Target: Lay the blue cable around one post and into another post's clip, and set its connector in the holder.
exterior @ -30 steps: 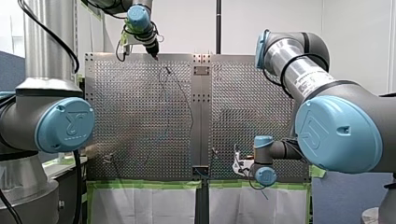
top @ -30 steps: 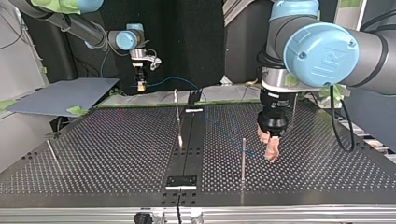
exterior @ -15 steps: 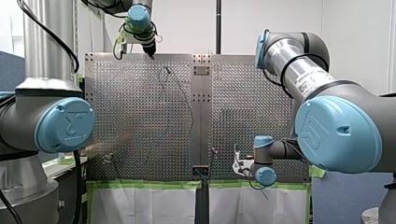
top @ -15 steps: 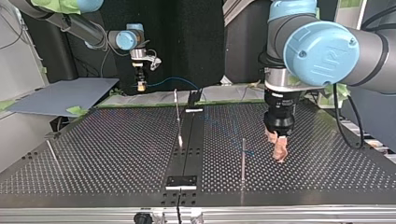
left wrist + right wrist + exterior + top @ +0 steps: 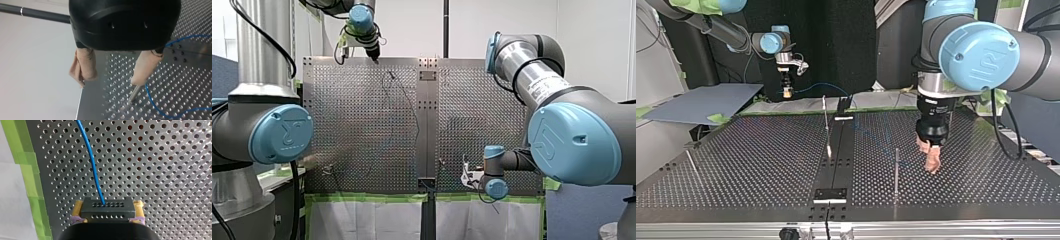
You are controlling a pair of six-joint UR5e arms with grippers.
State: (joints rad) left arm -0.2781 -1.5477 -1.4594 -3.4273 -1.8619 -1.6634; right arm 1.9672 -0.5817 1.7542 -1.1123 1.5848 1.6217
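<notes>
Looking at the right claw [image 5: 107,207] first: it's clamped on the black connector [image 5: 107,212], yellow pads on either side. The blue cable [image 5: 91,162] runs out of the connector straight ahead over the perforated bench [image 5: 162,170], with green tape [image 5: 31,182] off to one side. The left claw [image 5: 110,78] is spread wide, gripping nothing. A thin metal post [image 5: 134,93] stands right at the tip of one beige pad [image 5: 145,67], and the cable loops past just beyond it.
</notes>
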